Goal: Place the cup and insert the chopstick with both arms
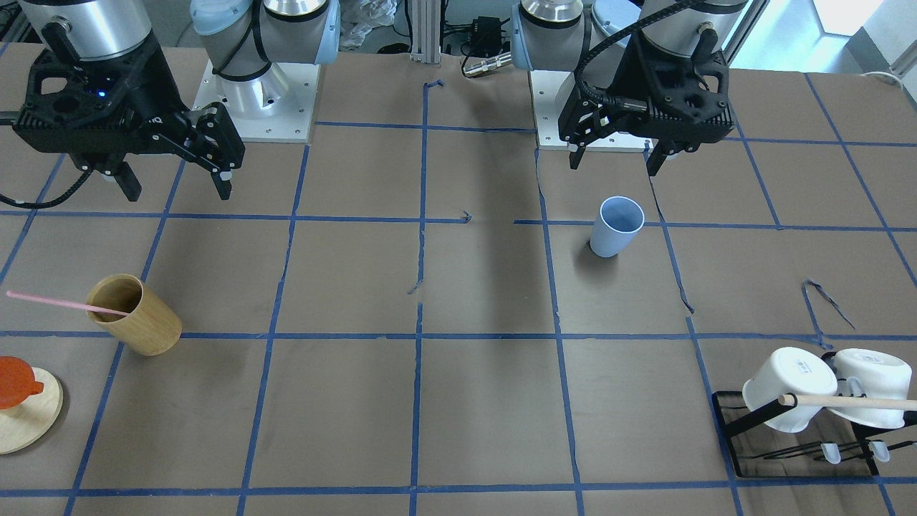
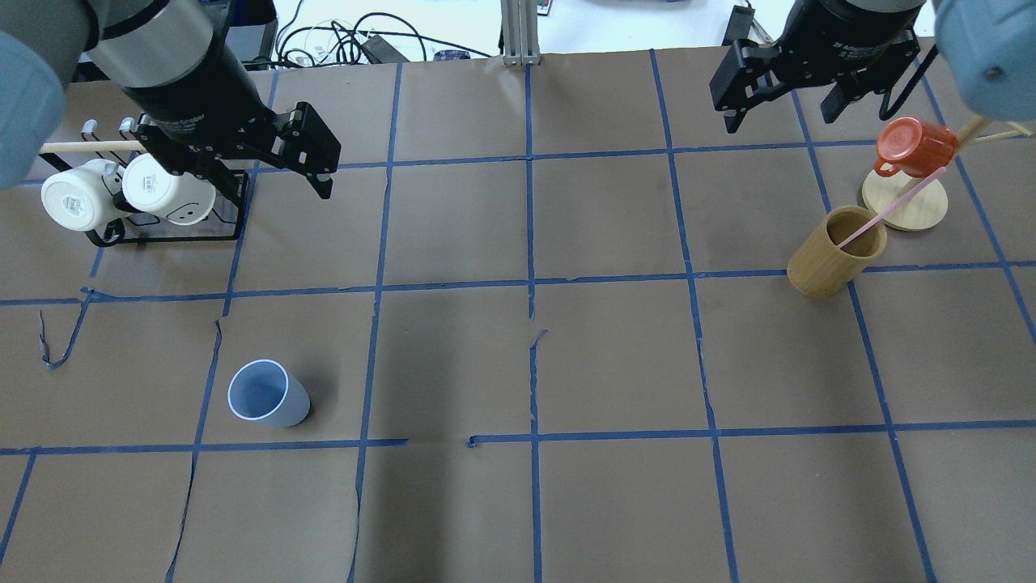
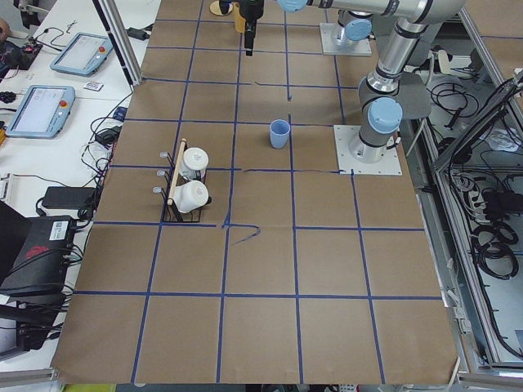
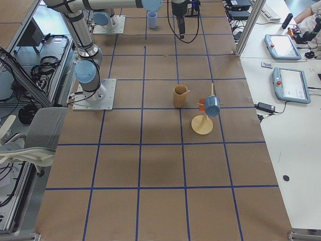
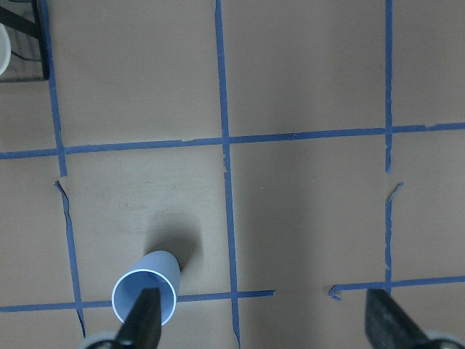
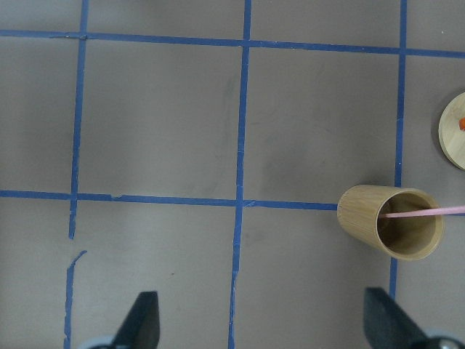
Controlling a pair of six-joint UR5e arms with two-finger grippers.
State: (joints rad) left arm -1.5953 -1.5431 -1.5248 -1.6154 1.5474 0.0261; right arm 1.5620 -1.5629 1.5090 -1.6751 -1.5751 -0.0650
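The light-blue cup stands upright on the table, also in the overhead view. My left gripper hangs open and empty above it. In the left wrist view the cup sits by the left fingertip. The pink chopstick leans in the tan wooden cup; its upper end sticks out over the rim. My right gripper is open and empty, raised behind the wooden cup.
A black rack with two white mugs and a wooden rod stands at the table's far left, under my left arm. An orange mug hangs over a round wooden base beside the wooden cup.
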